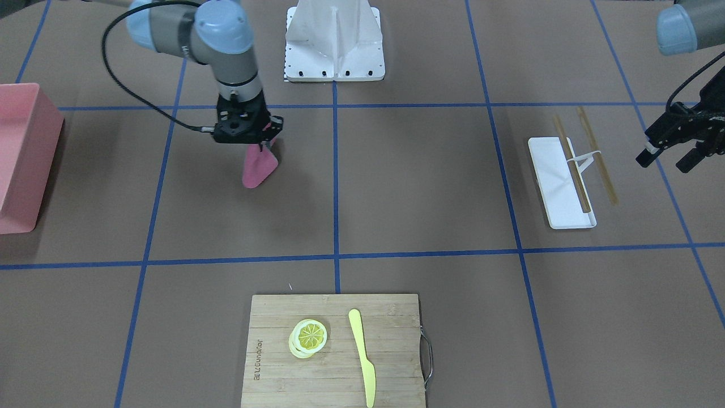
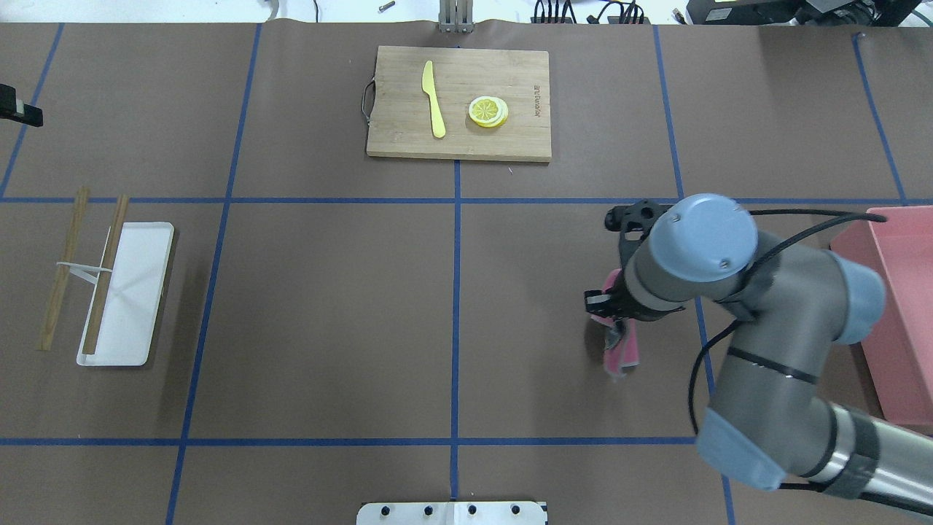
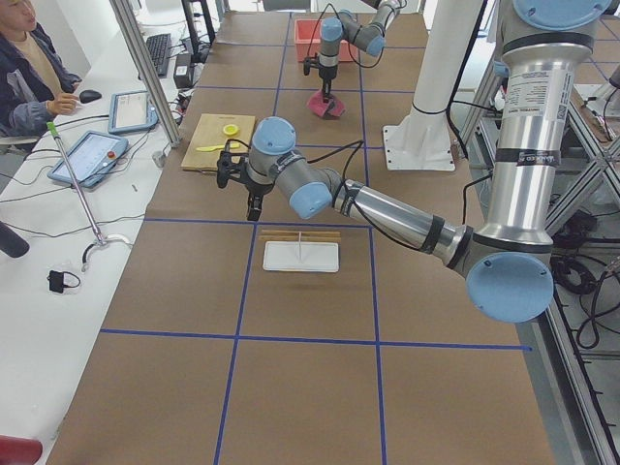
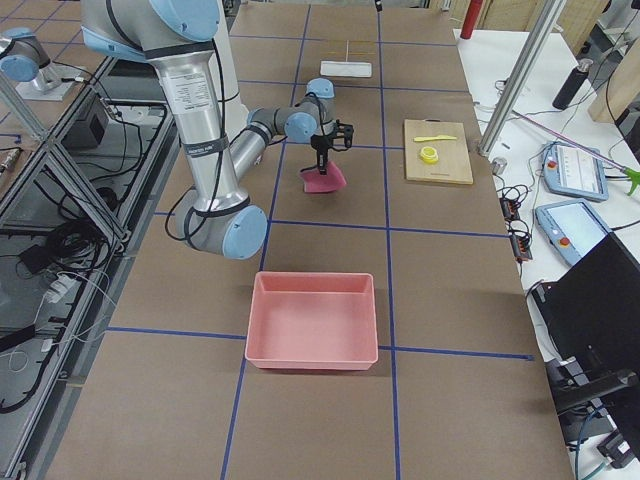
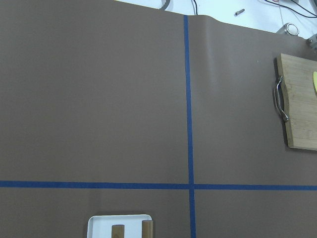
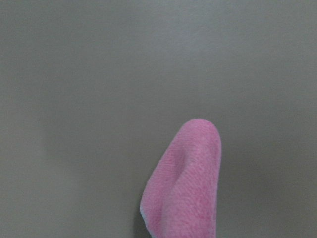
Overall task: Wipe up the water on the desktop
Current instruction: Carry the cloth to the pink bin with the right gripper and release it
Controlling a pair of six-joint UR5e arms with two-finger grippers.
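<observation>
Some cloth (image 2: 625, 356) hidden under right hand (image 2: 611, 315).

Matte brown paper desktop (image 1: 425, 181); fuzzy pink cloth (image 6: 188, 188); grained bamboo board (image 1: 277, 362), metal handle (image 1: 429, 357); smooth white tray (image 1: 552, 175)

- matte brown desktop (image 1: 430, 181), crossed by thin blue tape lines (image 1: 335, 187) in big squares
- bamboo cutting board (image 1: 396, 340) at the operators' edge
- white tray (image 1: 552, 181) toward the robot's left, with two wooden sticks at it
- pink bin (image 1: 22, 153) at the robot's right end
- white mounting plate (image 1: 334, 71) on the robot's side
</observation>
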